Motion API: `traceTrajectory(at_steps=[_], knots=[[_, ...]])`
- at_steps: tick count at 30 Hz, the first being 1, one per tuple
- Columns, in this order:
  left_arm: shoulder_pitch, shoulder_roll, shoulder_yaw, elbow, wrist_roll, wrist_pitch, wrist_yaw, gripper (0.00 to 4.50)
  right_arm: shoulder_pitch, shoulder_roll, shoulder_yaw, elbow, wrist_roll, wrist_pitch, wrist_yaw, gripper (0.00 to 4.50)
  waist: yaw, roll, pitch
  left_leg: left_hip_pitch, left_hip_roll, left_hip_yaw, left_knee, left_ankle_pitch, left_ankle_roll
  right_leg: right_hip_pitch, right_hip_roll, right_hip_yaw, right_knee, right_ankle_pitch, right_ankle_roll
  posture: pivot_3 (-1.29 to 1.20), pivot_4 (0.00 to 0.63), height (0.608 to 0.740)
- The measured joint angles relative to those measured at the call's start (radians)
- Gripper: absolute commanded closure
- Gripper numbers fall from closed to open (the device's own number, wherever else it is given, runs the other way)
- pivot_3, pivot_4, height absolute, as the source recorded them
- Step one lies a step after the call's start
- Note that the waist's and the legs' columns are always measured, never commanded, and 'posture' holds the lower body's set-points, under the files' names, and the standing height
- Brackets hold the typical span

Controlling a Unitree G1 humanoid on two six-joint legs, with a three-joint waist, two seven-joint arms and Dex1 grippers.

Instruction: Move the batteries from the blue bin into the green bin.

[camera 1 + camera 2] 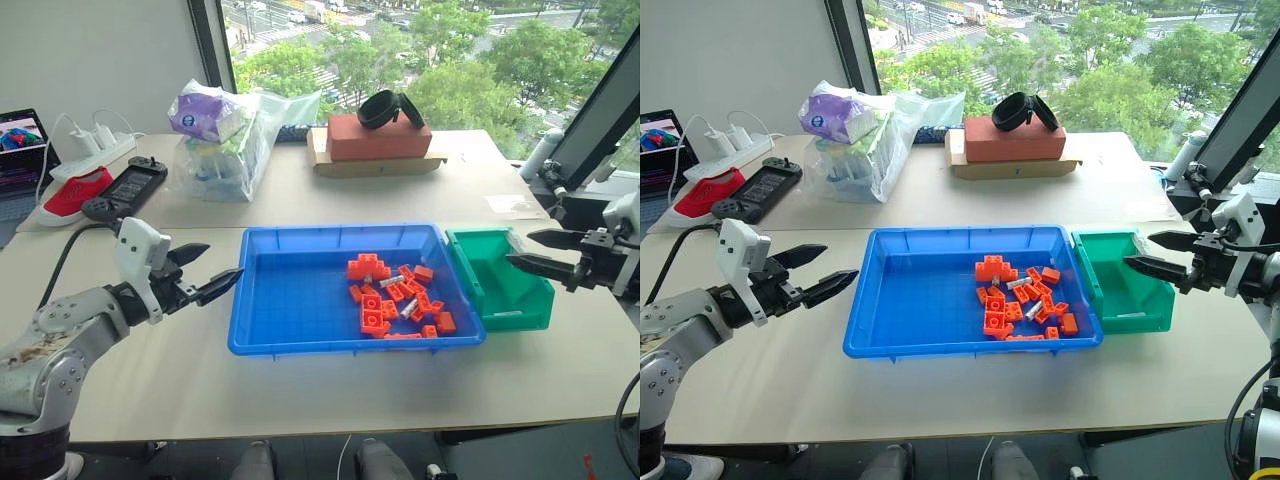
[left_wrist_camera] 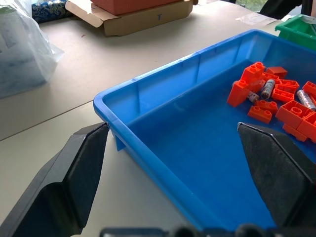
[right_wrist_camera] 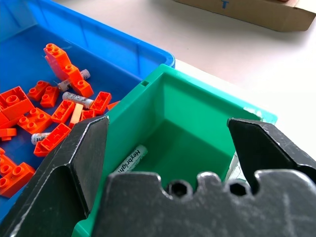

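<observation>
The blue bin (image 1: 300, 300) lies at the table's middle. Orange bricks are piled in its right half, and silvery batteries (image 1: 391, 281) (image 1: 408, 309) lie among them; they show too in the right wrist view (image 3: 77, 98). The green bin (image 1: 500, 285) touches its right side, and one battery (image 3: 131, 159) lies on that bin's floor. My left gripper (image 1: 224, 260) hangs open and empty just left of the blue bin's left rim. Over the green bin's right edge my right gripper (image 1: 518, 247) stands open with nothing between its fingers, pointing left.
At the back stand a cardboard tray (image 1: 380, 160) with a red block and a black strap, and a plastic bag (image 1: 225, 140) of goods. A game controller (image 1: 125, 190), a power strip (image 1: 90, 155) and a red shoe (image 1: 75, 195) lie at the back left.
</observation>
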Motion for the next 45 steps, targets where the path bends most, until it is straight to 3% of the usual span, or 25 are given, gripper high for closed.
traceTrajectory(at_steps=[5,8,14,22,31,45], knots=[[-0.037,-0.001,0.033,0.003,-0.098,0.022,-0.026,0.00,-0.015,-0.004,0.027,-0.016,-0.012,0.000,-0.008,0.04,-0.001,0.000,0.000,0.000,0.000,0.000,0.000,0.000,0.000,0.000,0.000,0.000,0.000,0.000,0.000,0.00,0.150,0.740],[-0.073,0.045,0.044,-0.018,-0.157,0.046,-0.058,0.00,-0.061,-0.020,0.097,-0.115,-0.043,0.013,0.001,0.04,-0.005,0.000,0.000,0.000,0.000,0.000,-0.001,0.000,0.000,-0.001,0.000,0.001,0.001,0.000,0.000,0.00,0.150,0.740],[-0.097,0.114,-0.001,-0.027,-0.156,0.048,-0.125,0.00,-0.177,-0.022,0.265,-0.296,-0.120,0.064,0.013,0.04,0.000,0.000,0.000,-0.001,0.000,0.000,-0.001,0.000,0.000,-0.002,0.000,0.000,0.000,0.000,0.000,0.00,0.150,0.740],[-0.029,0.114,-0.049,-0.049,-0.119,0.035,-0.149,0.00,-0.262,0.055,0.449,-0.522,-0.125,0.171,0.099,0.04,0.005,0.000,0.000,-0.005,0.000,-0.001,-0.001,0.000,0.000,-0.006,0.000,-0.001,0.000,0.000,0.000,0.00,0.150,0.740],[0.014,0.092,-0.069,-0.095,-0.083,0.000,-0.141,0.00,-0.276,0.075,0.606,-0.509,-0.256,0.134,0.131,0.04,0.028,0.000,0.000,-0.013,0.000,0.000,0.000,0.000,0.000,-0.015,0.000,-0.001,0.002,0.000,-0.001,0.00,0.150,0.740],[0.028,0.087,-0.068,-0.114,-0.113,0.000,-0.161,0.00,-0.252,0.060,0.656,-0.511,-0.372,0.082,0.164,0.04,0.029,0.000,0.000,-0.013,0.000,-0.001,0.000,0.001,-0.001,-0.016,0.000,-0.001,0.003,0.000,-0.001,0.00,0.150,0.740]])
